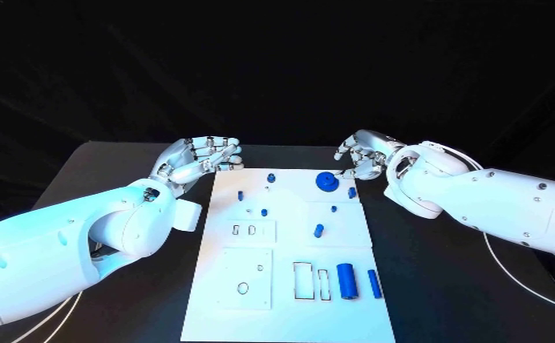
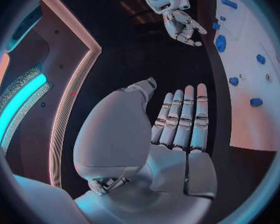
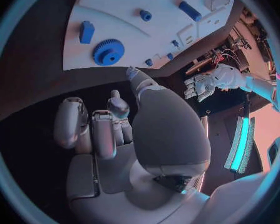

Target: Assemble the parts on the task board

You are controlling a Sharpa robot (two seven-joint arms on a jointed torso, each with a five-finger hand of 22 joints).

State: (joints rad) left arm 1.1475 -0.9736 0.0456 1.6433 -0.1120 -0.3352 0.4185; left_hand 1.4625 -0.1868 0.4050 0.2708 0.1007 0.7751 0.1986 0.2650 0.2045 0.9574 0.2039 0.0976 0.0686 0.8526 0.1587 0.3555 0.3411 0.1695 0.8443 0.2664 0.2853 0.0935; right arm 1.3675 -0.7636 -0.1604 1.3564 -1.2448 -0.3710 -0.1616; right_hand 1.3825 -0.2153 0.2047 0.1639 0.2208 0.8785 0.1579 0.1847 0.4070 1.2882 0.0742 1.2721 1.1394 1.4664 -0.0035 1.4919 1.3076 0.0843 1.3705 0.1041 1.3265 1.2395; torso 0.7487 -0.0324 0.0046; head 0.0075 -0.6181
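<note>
The white task board (image 1: 289, 255) lies in the middle of the table. A blue gear (image 1: 327, 182) sits near its far right corner, with small blue pegs (image 1: 264, 212) scattered around it. Two blue cylinders (image 1: 345, 280) lie at the near right. My left hand (image 1: 203, 157) hovers off the board's far left corner, fingers straight (image 2: 184, 119), holding nothing. My right hand (image 1: 364, 157) hangs just behind the gear (image 3: 107, 52). Its fingers (image 3: 102, 129) are partly bent and hold nothing, and they stay apart from the gear.
The board (image 3: 115, 10) has rectangular cutouts (image 1: 303, 279) and small slots (image 1: 243, 231) in its near half. Black table (image 1: 127, 175) lies open on both sides of the board. The far edge of the table runs just behind both hands.
</note>
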